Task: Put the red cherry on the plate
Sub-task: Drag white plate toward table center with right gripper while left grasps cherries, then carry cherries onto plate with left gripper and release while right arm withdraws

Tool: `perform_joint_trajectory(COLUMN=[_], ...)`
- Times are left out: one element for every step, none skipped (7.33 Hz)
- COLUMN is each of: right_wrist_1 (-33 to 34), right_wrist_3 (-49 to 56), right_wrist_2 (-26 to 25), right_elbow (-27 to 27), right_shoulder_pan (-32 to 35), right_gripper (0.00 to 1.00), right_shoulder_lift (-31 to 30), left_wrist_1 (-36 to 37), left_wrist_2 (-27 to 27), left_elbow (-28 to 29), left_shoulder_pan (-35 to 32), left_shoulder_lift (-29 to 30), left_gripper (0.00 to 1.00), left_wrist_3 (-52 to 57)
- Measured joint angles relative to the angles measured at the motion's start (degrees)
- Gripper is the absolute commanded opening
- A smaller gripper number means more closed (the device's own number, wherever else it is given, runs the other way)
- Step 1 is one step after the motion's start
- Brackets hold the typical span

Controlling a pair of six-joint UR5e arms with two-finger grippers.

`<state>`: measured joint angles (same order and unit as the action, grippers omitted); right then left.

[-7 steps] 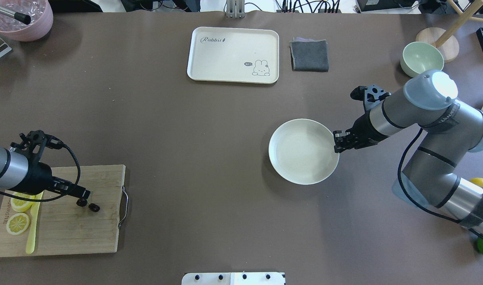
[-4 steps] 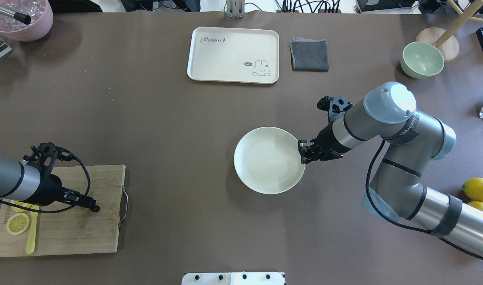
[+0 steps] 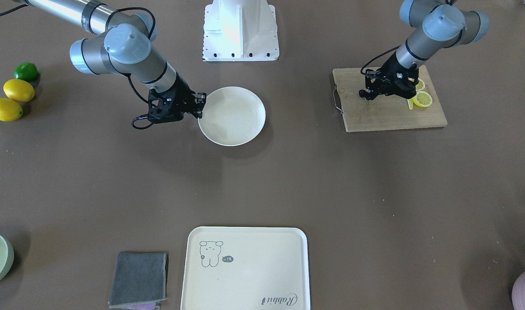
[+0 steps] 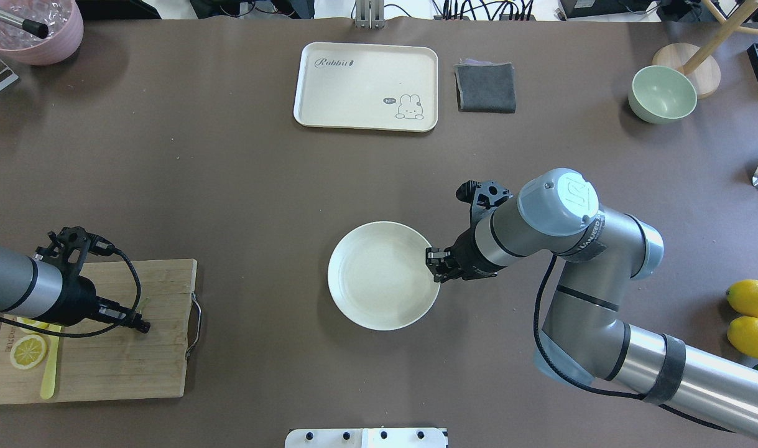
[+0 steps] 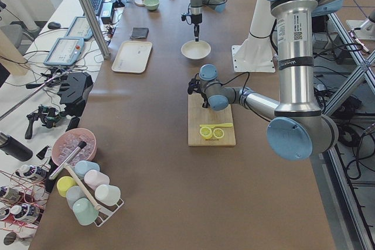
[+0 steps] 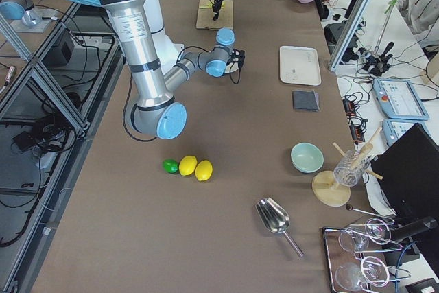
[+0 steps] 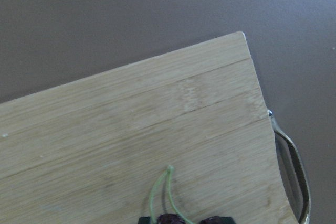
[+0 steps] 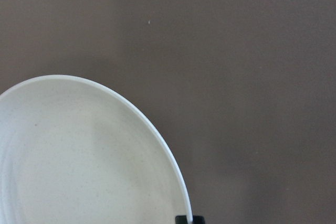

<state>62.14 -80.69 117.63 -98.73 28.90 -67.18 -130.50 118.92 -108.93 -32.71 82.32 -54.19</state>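
Note:
The red cherry (image 7: 170,217) lies on the wooden cutting board (image 4: 117,367) at the table's near left, its green stems (image 7: 160,192) pointing away from me. My left gripper (image 4: 141,325) is down over it and hides it from overhead. In the left wrist view dark fingertips stand on both sides of the fruit, and whether they press on it is unclear. The plate (image 4: 379,274), round, cream-white and with nothing in it, sits near the table's middle. My right gripper (image 4: 433,266) is shut on its right rim, as the right wrist view confirms (image 8: 189,219).
Lemon slices (image 4: 29,350) and a yellow utensil (image 4: 49,367) lie on the board's left part. A cream tray (image 4: 366,86), a grey cloth (image 4: 485,87) and a green bowl (image 4: 661,93) stand at the far side. Whole lemons (image 4: 752,297) lie at the right edge.
My right arm has moved the plate left and nearer to me, still holding its rim. My left gripper came down over the cherry and now covers it.

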Motion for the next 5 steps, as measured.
perform_joint_trajectory(right_wrist_1=[0.0,-0.1,-0.2,-0.1,0.0], right_wrist_3=[-0.5,-0.8,-1.1,-1.3,-1.3], right_wrist_2=[-0.8,-1.7,-2.9,-3.5,-3.0], right_elbow=[0.0,-0.3,-1.5,-3.4,-5.4], right_shoulder_pan=[-0.7,-1.1,-1.0,-0.3,1.3], right_gripper=[0.99,1.00,1.00,1.00,1.00], right_shoulder_lift=[0.2,0.3,0.2,-0.4,-1.8], left_wrist_1=[0.0,0.0,0.3,1.9,5.5], left_wrist_2=[0.0,0.0,0.1,0.2,0.2], left_elbow=[-0.2,-0.5,-0.7,-0.9,-0.8], left_shoulder_pan=[-0.1,-0.1,-0.1,-0.2,-0.1], left_shoulder_lift=[0.1,1.1,3.4,7.2,12.5], left_gripper=[0.00,0.00,0.00,0.00,0.00], left_wrist_3=[0.0,-0.2,-0.6,-1.2,-3.1])
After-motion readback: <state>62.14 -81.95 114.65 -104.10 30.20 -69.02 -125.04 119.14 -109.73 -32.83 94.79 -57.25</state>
